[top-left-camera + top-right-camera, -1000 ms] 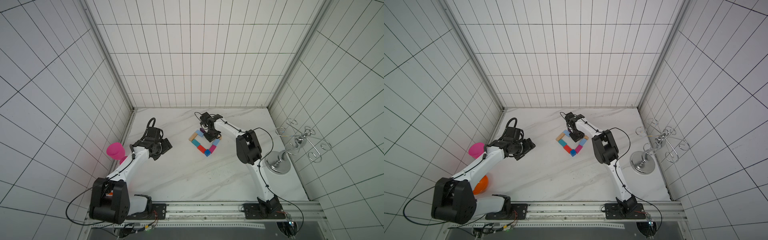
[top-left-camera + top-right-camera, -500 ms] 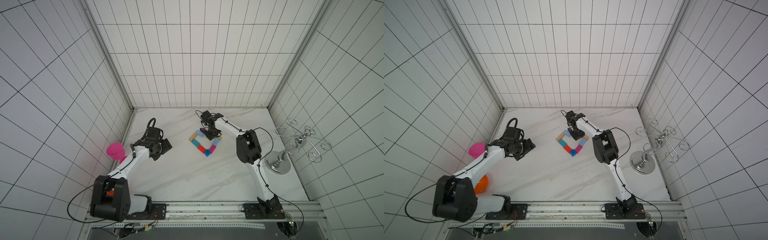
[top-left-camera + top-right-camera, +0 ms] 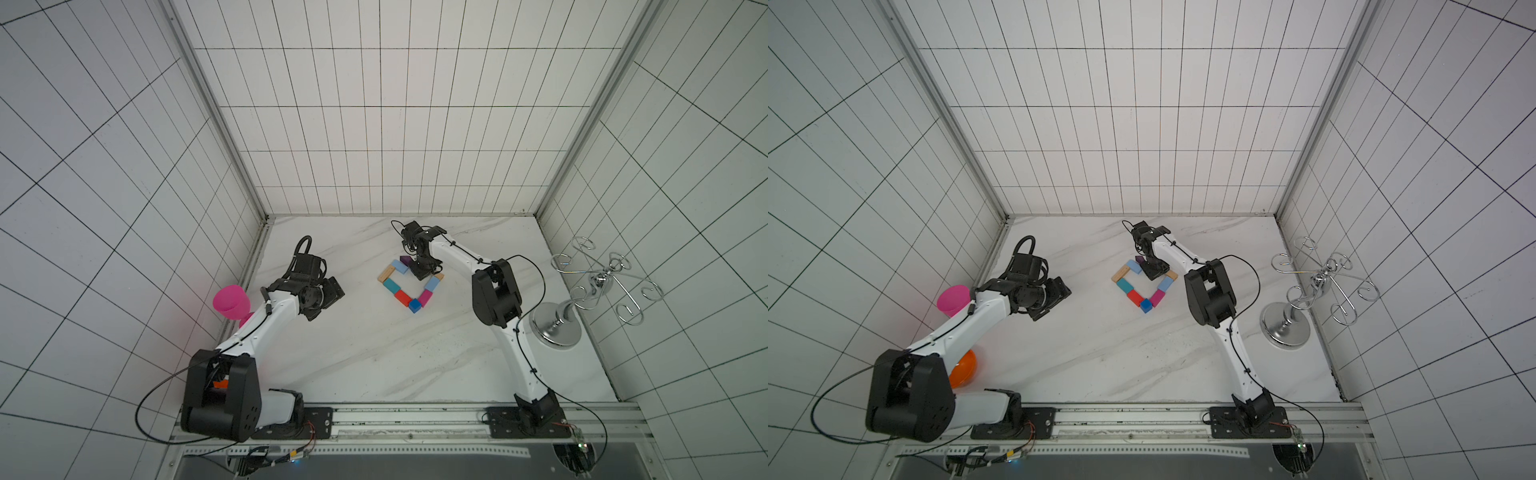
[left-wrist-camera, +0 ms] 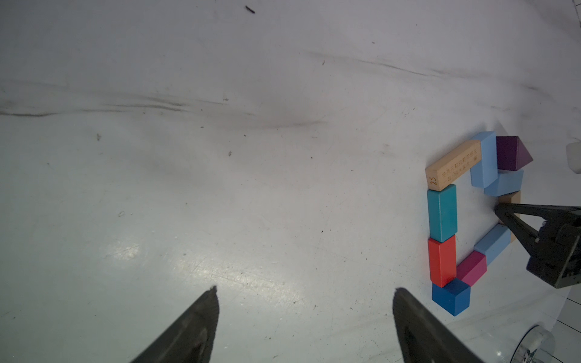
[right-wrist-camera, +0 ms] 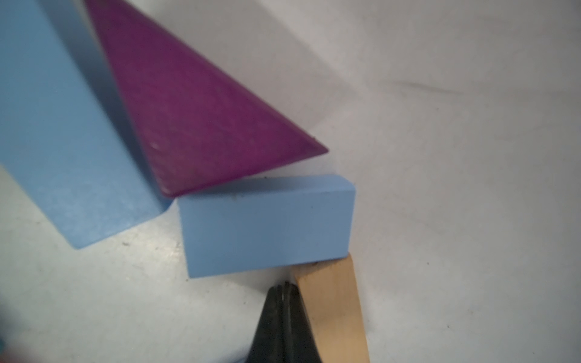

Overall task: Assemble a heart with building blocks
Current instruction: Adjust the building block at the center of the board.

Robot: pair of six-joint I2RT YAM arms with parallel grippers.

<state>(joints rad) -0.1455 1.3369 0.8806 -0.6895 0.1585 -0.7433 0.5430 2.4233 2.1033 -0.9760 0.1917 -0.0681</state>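
Heart (image 3: 402,297) sitting mid-way across the bench (image 3: 374,353) toward the back, pink goblet (image 3: 230,301) way off left, left end effector (image 4: 304,294) jaws wide apart and holding nothing, right end effector (image 5: 284,287) pinched together, tip inside the outline just beside tan block (image 5: 333,308), chrome rack (image 3: 598,282) far right

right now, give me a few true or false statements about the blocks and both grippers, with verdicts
1. The right gripper is shut, its tips beside a tan block. True.
2. The left gripper holds a block. False: it is open and empty, apart from the heart.
3. The blue cube forms the heart's point. True.
4. The purple triangle touches the red block. False: it touches light blue blocks, across the heart from the red block.
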